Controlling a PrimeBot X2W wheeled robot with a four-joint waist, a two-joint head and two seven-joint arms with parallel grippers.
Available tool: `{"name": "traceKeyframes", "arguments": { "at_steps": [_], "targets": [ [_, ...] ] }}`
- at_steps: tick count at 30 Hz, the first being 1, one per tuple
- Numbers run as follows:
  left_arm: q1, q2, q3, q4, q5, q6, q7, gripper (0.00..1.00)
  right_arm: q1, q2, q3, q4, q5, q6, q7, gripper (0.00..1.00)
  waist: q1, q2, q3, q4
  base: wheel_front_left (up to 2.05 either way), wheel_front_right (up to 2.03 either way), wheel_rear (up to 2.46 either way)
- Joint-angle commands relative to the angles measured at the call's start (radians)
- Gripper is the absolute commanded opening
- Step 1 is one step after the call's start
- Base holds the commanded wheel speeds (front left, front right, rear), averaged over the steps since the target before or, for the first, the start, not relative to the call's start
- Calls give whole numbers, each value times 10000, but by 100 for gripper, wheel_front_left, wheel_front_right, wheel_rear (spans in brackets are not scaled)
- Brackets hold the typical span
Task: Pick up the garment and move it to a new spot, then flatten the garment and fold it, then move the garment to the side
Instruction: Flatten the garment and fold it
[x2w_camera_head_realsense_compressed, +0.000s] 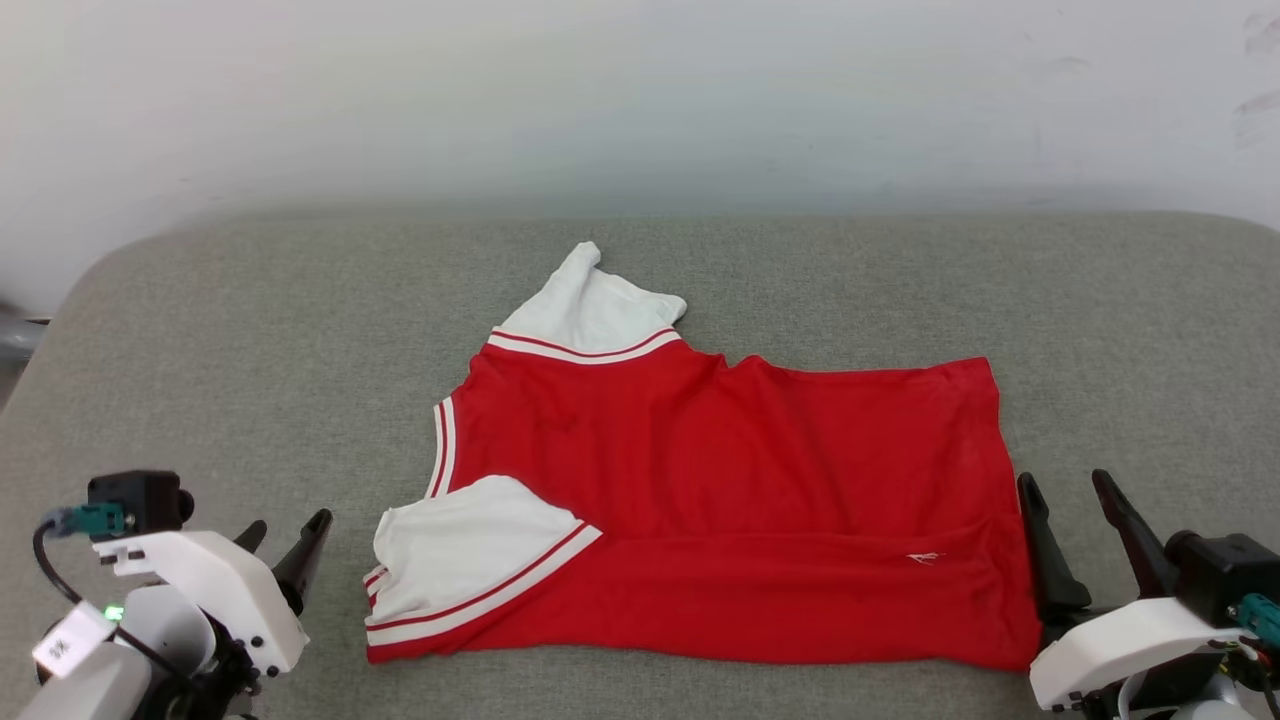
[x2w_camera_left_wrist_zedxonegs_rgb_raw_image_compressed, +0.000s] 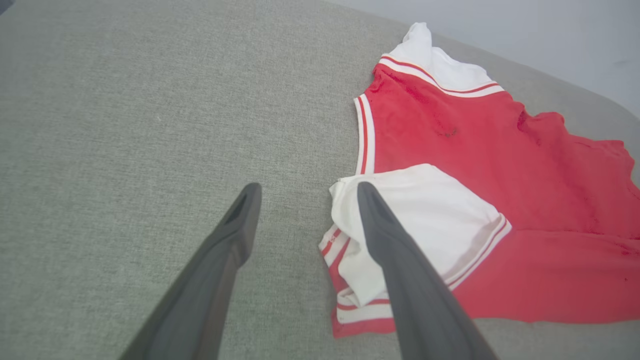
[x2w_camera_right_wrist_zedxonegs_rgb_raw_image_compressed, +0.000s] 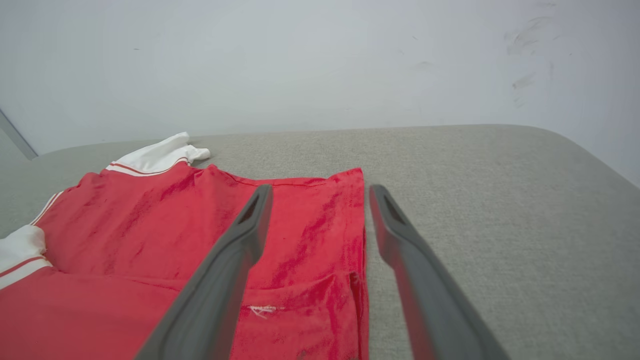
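Note:
The garment (x2w_camera_head_realsense_compressed: 720, 500), red with white sleeves and red-white striped trim, lies spread on the grey cushion (x2w_camera_head_realsense_compressed: 250, 330), its near long edge folded over toward the middle; no letters or number face up. My left gripper (x2w_camera_head_realsense_compressed: 285, 535) stands open just left of the near white sleeve (x2w_camera_head_realsense_compressed: 470, 555), holding nothing. In the left wrist view the left gripper (x2w_camera_left_wrist_zedxonegs_rgb_raw_image_compressed: 305, 192) has one finger over that sleeve (x2w_camera_left_wrist_zedxonegs_rgb_raw_image_compressed: 430, 220). My right gripper (x2w_camera_head_realsense_compressed: 1070, 490) is open at the garment's right hem. In the right wrist view the right gripper (x2w_camera_right_wrist_zedxonegs_rgb_raw_image_compressed: 320, 192) straddles the garment's (x2w_camera_right_wrist_zedxonegs_rgb_raw_image_compressed: 150, 225) hem edge, grasping nothing.
A pale wall (x2w_camera_head_realsense_compressed: 640, 100) rises right behind the cushion. The cushion's rounded corners fall away at far left (x2w_camera_head_realsense_compressed: 90, 280) and far right (x2w_camera_head_realsense_compressed: 1240, 230). Bare grey fabric lies on both sides of the garment and behind it.

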Motion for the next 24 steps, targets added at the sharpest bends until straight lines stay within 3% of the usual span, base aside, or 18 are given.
{"name": "traceKeyframes", "arguments": {
  "at_steps": [1,4,6,8,16,24],
  "targets": [
    [-33,195,-49,-289,-162,92,542,100,166,91,-50,-210,-55,-13,86,100,1,0,39,-52,0,0,0],
    [20,508,-199,-751,-362,257,1453,100,273,200,-117,-481,-107,-14,226,100,1,0,113,-121,0,0,0],
    [60,835,-424,-1430,-730,657,2851,100,374,343,-199,-814,-188,-13,411,100,1,0,319,-262,0,0,0],
    [53,852,-537,-1621,-853,861,3294,100,374,415,-219,-911,-204,-13,485,100,1,0,440,-337,0,0,0],
    [-209,689,-1029,-1617,-813,1271,4193,100,167,555,-217,-1130,-142,-13,670,100,1,0,1023,-551,0,0,0],
    [-208,178,-1566,-623,-876,1188,4560,100,2,610,-514,-1025,38,-13,748,100,1,0,1362,-645,0,0,0]
  ]
}}
